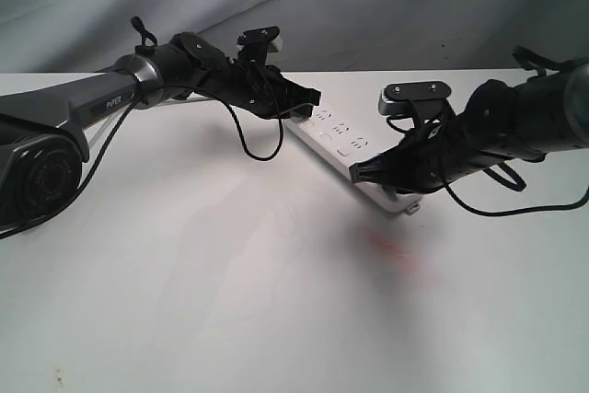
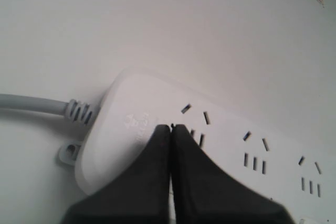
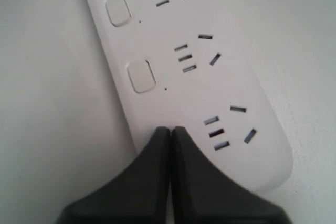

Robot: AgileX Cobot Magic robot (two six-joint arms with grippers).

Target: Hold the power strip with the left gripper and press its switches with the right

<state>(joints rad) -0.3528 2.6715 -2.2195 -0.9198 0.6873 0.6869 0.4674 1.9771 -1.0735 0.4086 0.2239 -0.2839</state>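
Note:
The white power strip (image 1: 336, 135) lies slantwise on the white table, between the two arms. My left gripper (image 1: 311, 98) is shut, and its closed tips (image 2: 171, 127) rest on top of the strip (image 2: 131, 98) near the end with the grey cord (image 2: 31, 103) and a small tab (image 2: 68, 152). At the other end my right gripper (image 1: 355, 172) is also shut. Its tips (image 3: 170, 129) touch the strip (image 3: 231, 82) beside the last socket group, in line with two square switches (image 3: 142, 75) (image 3: 117, 11). Whatever lies under those tips is hidden. Nothing is between either pair of fingers.
A grey cloth backdrop (image 1: 414, 6) hangs behind the table. Black cables (image 1: 258, 149) loop down from the left arm and more trail from the right arm (image 1: 515, 209). A faint reddish mark (image 1: 396, 253) is on the tabletop in front of the strip.

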